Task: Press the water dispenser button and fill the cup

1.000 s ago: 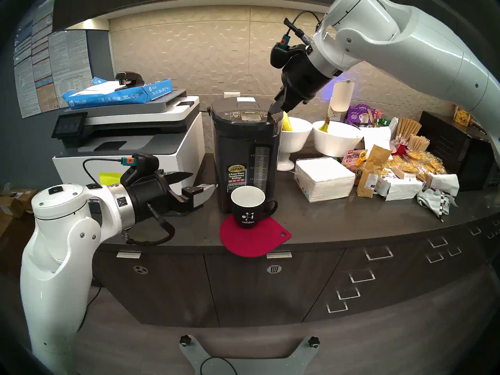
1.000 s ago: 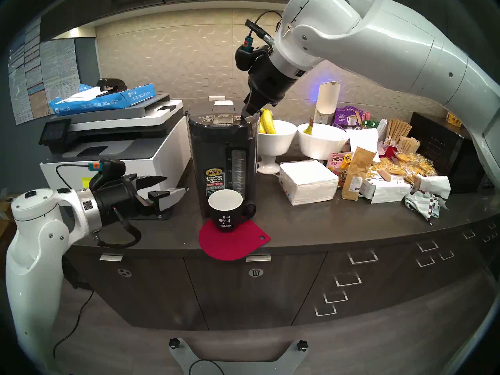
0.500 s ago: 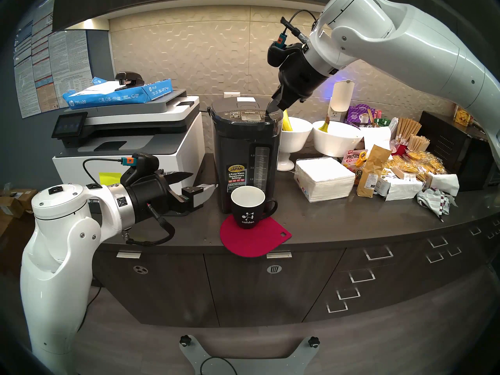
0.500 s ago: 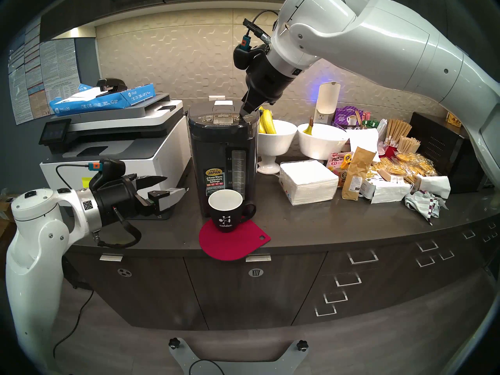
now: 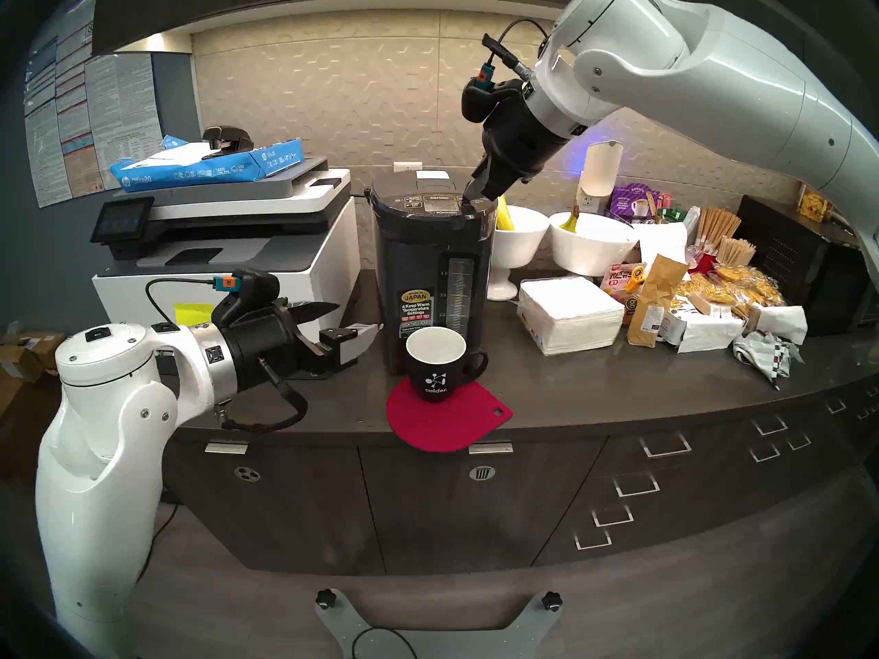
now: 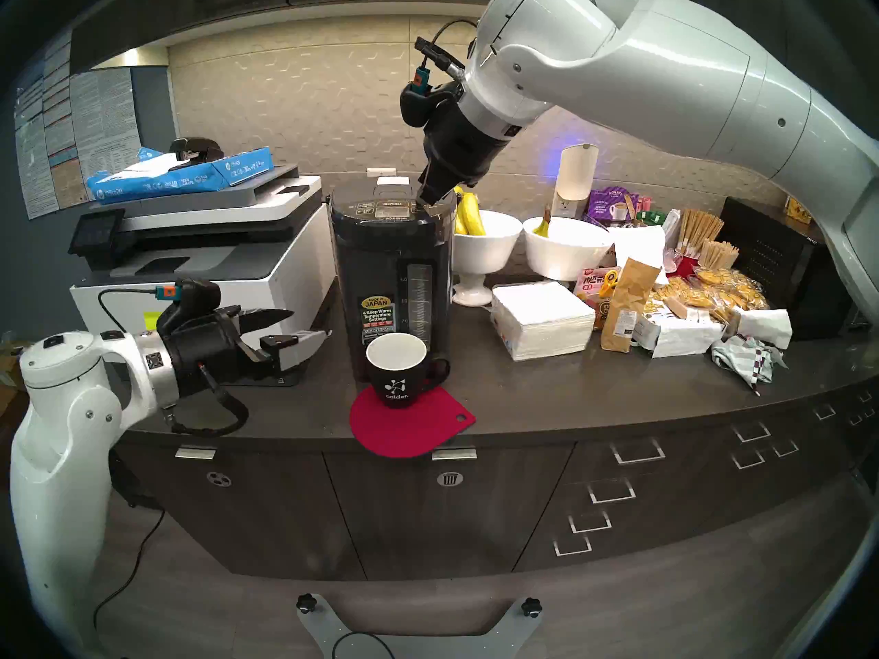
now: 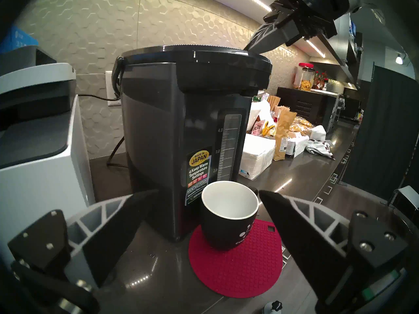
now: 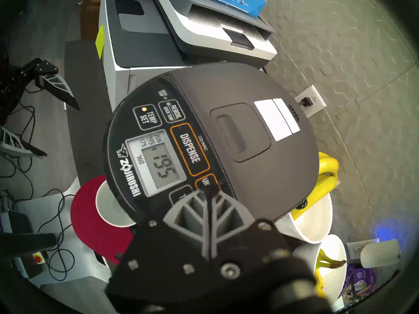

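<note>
The dark grey water dispenser (image 5: 428, 263) stands at the middle of the counter. The black cup (image 5: 435, 363) with a white inside sits empty on a red mat (image 5: 447, 420) against the dispenser's front, under its overhanging top. My right gripper (image 8: 209, 191) is shut, and its tips are down at the panel over the small button that shows "UN". That spot is just beside the wide DISPENSE button (image 8: 190, 148), which is uncovered. I cannot tell whether the tips touch the panel. My left gripper (image 5: 359, 316) is open and empty, level with the cup (image 7: 229, 216) and left of it.
A white-and-grey printer (image 5: 228, 244) with a blue paper ream stands left of the dispenser. Two white bowls (image 5: 590, 244) with bananas, a napkin stack (image 5: 571, 315) and snack packets (image 5: 713, 306) fill the counter to the right. The mat overhangs the counter's front edge.
My right gripper has barely moved and is still by the small button beside DISPENSE. The left arm and the cup have not moved.
</note>
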Action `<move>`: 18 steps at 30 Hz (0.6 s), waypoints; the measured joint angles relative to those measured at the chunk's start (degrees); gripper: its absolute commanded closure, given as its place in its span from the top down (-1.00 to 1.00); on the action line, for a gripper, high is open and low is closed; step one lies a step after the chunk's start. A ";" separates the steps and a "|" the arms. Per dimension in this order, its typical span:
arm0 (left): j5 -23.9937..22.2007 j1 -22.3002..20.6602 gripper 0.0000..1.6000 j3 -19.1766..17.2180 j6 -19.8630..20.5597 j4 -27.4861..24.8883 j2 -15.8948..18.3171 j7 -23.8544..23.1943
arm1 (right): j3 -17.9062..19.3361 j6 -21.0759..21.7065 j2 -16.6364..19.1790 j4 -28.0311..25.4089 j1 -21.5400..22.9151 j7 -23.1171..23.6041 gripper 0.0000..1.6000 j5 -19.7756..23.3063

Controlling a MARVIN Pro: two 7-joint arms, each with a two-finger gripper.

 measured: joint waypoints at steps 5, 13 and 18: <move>0.00 0.00 1.00 0.00 0.00 0.00 0.00 0.00 | -1.38 -0.03 0.08 -0.40 1.22 -0.08 -1.00 0.85; 0.00 0.00 1.00 0.00 0.00 0.00 0.00 0.00 | -3.13 -0.06 0.25 -0.82 2.91 -0.16 -1.00 3.10; 0.00 0.00 1.00 0.00 0.00 0.00 0.00 0.00 | -3.32 -0.06 0.64 -1.67 3.11 -1.12 -1.00 4.29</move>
